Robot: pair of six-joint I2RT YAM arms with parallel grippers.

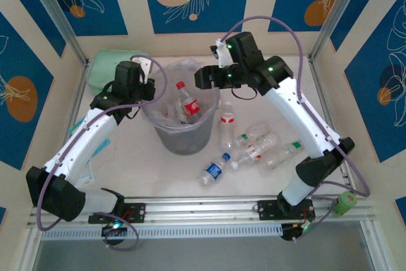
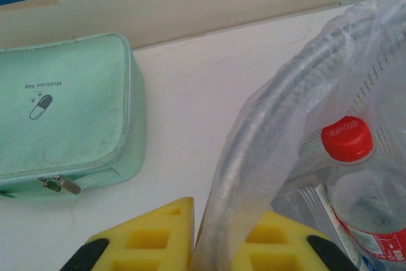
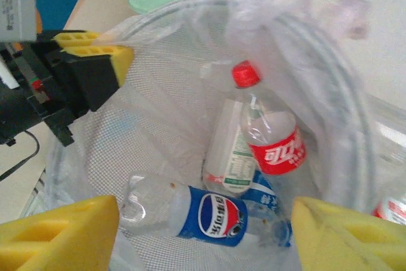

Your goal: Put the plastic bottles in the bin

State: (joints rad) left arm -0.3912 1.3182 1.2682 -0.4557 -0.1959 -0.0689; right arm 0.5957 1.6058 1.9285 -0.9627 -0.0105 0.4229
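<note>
The bin is grey metal with a fine mesh texture. It is lined with a bag of thin clear film, crinkled and shiny. The bottles are clear glossy plastic with slick printed labels, and one red cap is ribbed. The pouch is mint-green woven cloth, matt and slightly soiled, with a metal zip pull. The yellow pads look like smooth, moulded plastic or rubber. The table is white, matt and finely cracked. The front rail is brushed metal, and the arms have smooth white shells.
</note>
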